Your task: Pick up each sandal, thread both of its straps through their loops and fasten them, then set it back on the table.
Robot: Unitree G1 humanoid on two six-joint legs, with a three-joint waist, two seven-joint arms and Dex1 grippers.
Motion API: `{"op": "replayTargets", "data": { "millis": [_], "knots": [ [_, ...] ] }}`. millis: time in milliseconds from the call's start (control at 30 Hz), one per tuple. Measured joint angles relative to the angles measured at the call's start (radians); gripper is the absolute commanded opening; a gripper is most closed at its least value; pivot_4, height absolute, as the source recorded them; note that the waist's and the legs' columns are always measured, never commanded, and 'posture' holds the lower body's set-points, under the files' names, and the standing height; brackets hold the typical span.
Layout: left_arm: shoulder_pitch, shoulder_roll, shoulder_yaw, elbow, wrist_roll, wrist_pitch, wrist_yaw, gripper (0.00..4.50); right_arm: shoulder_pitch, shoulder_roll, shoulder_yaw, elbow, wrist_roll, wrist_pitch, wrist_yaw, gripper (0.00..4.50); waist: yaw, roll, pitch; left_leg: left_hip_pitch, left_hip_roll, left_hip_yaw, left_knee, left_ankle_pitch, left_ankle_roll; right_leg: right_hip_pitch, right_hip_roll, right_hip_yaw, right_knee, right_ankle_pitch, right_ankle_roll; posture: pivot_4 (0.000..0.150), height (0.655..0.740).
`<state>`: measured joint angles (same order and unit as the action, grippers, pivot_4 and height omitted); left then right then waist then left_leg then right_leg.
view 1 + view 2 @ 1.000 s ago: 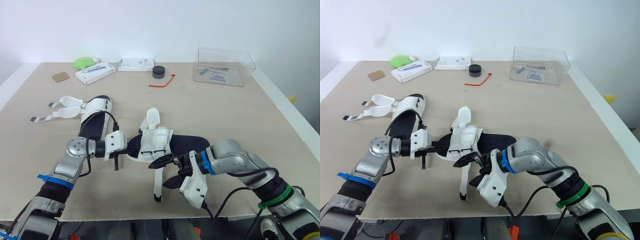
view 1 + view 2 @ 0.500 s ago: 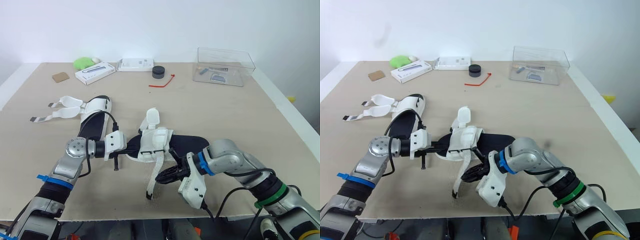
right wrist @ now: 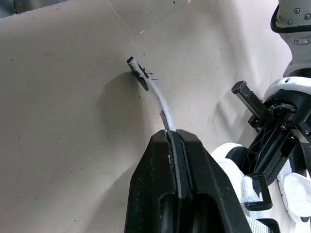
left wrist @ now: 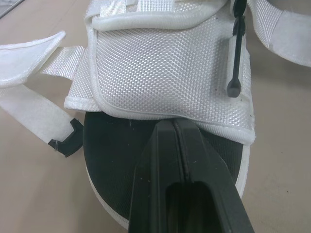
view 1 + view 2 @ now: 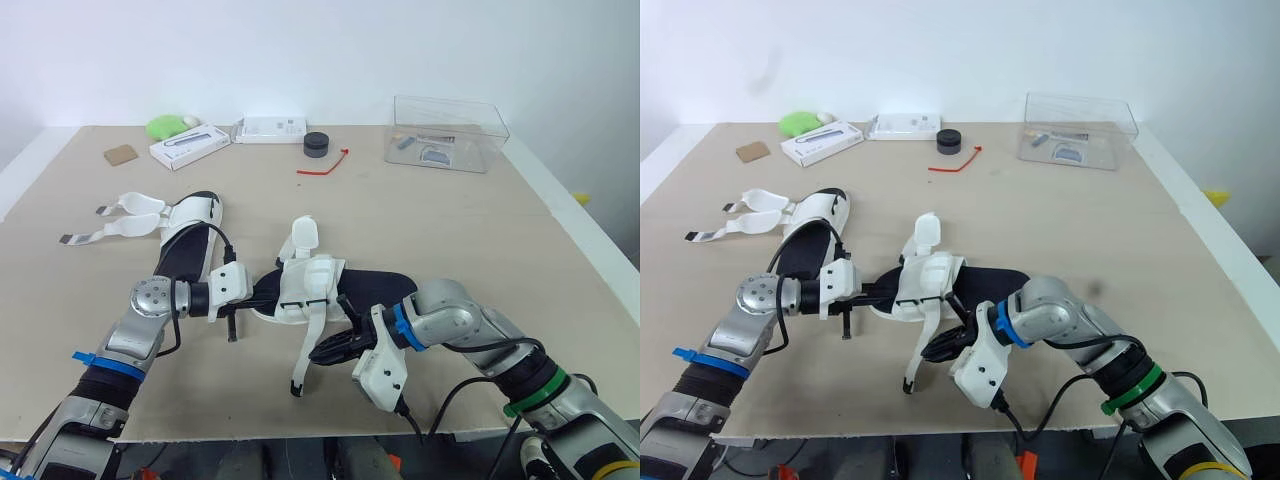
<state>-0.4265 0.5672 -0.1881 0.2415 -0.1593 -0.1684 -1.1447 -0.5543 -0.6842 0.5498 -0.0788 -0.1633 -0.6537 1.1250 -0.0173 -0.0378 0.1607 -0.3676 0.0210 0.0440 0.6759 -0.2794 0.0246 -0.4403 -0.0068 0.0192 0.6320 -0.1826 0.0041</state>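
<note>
The near sandal, white mesh over a black sole, lies at the table's middle front. My left gripper is shut, its tip lying on the black footbed just under the mesh upper. My right gripper is shut on this sandal's long white strap, which runs from the upper down to its dark tip on the table. The second sandal lies to the left, its two straps spread open on the table.
Along the far edge stand a clear plastic box, a black round puck, a red tie, two white boxes, a green object and a brown card. The table's front edge runs close under my right arm.
My right gripper went from open around the strap to shut on it and drew it a little leftward; the strap's tip shifted left. The left arm stayed still.
</note>
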Motion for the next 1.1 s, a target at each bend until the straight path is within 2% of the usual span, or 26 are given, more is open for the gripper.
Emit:
{"op": "replayTargets", "data": {
  "millis": [267,533,667,700,733,767,1000,1100],
  "knots": [
    [-0.002,0.000,-0.001,0.002,0.000,0.000,0.000,0.00,0.014,0.009,-0.009,0.005,0.046,0.029,-0.007,0.09,0.000,0.000,0.000,0.000,0.000,0.000,0.000,0.000,0.000,0.000,0.000,0.000,0.000,0.000,0.000,0.150,0.7400],
    [-0.008,0.000,-0.001,0.010,0.000,0.000,-0.001,0.00,0.039,0.030,-0.091,-0.115,0.239,0.290,-0.015,0.09,0.000,0.000,0.000,0.000,0.000,0.000,0.000,0.000,-0.001,0.000,0.000,0.000,0.000,0.001,-0.001,0.150,0.7400],
    [-0.009,-0.002,-0.002,0.013,0.000,-0.001,-0.001,0.00,0.036,0.009,-0.096,-0.132,0.236,0.310,0.008,0.09,0.000,0.000,0.000,0.000,0.000,0.000,0.000,0.001,-0.001,0.000,0.000,0.000,0.000,0.001,0.000,0.150,0.7400],
    [-0.009,-0.002,-0.003,0.013,0.000,-0.001,-0.001,0.00,0.036,-0.006,-0.097,-0.132,0.235,0.315,0.021,0.64,0.000,0.000,0.000,0.000,0.000,0.000,0.000,0.001,-0.001,0.000,0.000,0.000,0.000,0.001,0.000,0.150,0.7400],
    [-0.009,-0.002,-0.003,0.014,0.000,-0.001,-0.002,0.00,0.036,-0.009,-0.097,-0.132,0.236,0.319,0.027,0.79,0.000,0.000,0.000,0.000,0.000,0.000,0.000,0.001,-0.001,0.000,0.000,0.000,0.000,0.001,0.000,0.150,0.7400],
    [-0.009,-0.002,-0.003,0.014,0.000,-0.001,-0.002,0.00,0.036,-0.011,-0.097,-0.132,0.236,0.321,0.033,1.20,0.000,0.000,0.000,0.000,0.000,0.000,0.000,0.001,-0.001,0.000,0.000,0.000,0.000,0.001,0.000,0.150,0.7400],
    [-0.010,-0.002,-0.003,0.019,0.000,-0.004,-0.001,0.00,0.012,-0.036,-0.091,-0.129,0.124,0.182,0.069,4.49,0.000,0.000,0.000,0.000,0.000,0.000,0.000,0.001,-0.001,0.000,0.000,0.000,0.000,0.001,0.000,0.150,0.7400],
    [-0.011,-0.003,-0.004,0.021,0.000,-0.005,-0.001,0.00,-0.013,-0.009,-0.077,-0.129,0.073,0.150,0.066,4.49,0.000,0.000,0.000,0.001,0.000,0.000,0.001,0.001,-0.001,0.000,0.001,0.000,0.001,0.001,0.000,0.150,0.7400]
  ]
}}
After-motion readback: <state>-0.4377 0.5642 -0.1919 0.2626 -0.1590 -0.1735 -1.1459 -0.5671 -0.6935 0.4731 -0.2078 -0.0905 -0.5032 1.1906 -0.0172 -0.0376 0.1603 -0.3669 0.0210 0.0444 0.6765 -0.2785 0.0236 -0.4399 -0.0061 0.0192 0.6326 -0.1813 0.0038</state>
